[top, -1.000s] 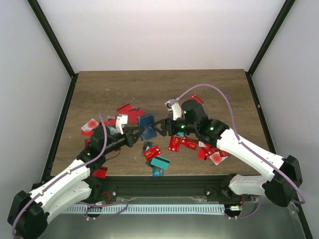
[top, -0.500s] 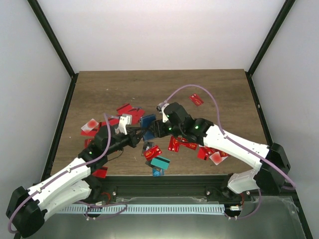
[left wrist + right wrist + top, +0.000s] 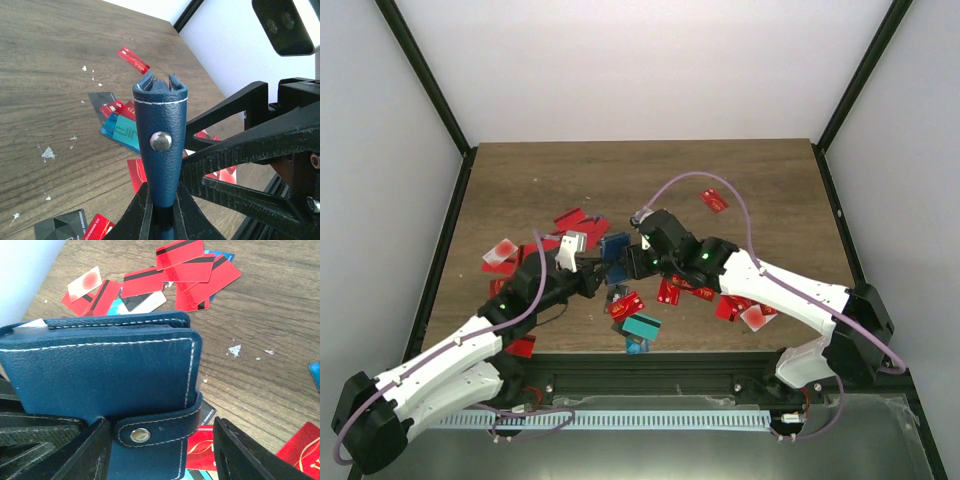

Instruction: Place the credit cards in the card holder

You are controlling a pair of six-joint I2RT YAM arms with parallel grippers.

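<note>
The navy card holder (image 3: pixel 615 247) is held off the table, closed, its snap strap fastened. My left gripper (image 3: pixel 600 279) is shut on its lower edge; in the left wrist view the gripper (image 3: pixel 161 212) pinches the holder (image 3: pixel 160 120) edge-on. My right gripper (image 3: pixel 626 267) is half open, and in the right wrist view the gripper (image 3: pixel 160 452) has its jaws standing either side of the strap of the holder (image 3: pixel 100 365). Red credit cards (image 3: pixel 582 222) lie behind the holder, with more (image 3: pixel 685 290) to its right. A teal card (image 3: pixel 642 325) lies near the front edge.
A lone red card (image 3: pixel 714 200) lies at the back right. Red and whitish cards (image 3: pixel 500 252) lie at the left, and another red and whitish group (image 3: pixel 745 310) at the right under my right arm. Black frame posts and white walls bound the table (image 3: pixel 770 180).
My right gripper has moved down at the card holder, and now straddles its strap. My left gripper keeps its hold and has shifted slightly.
</note>
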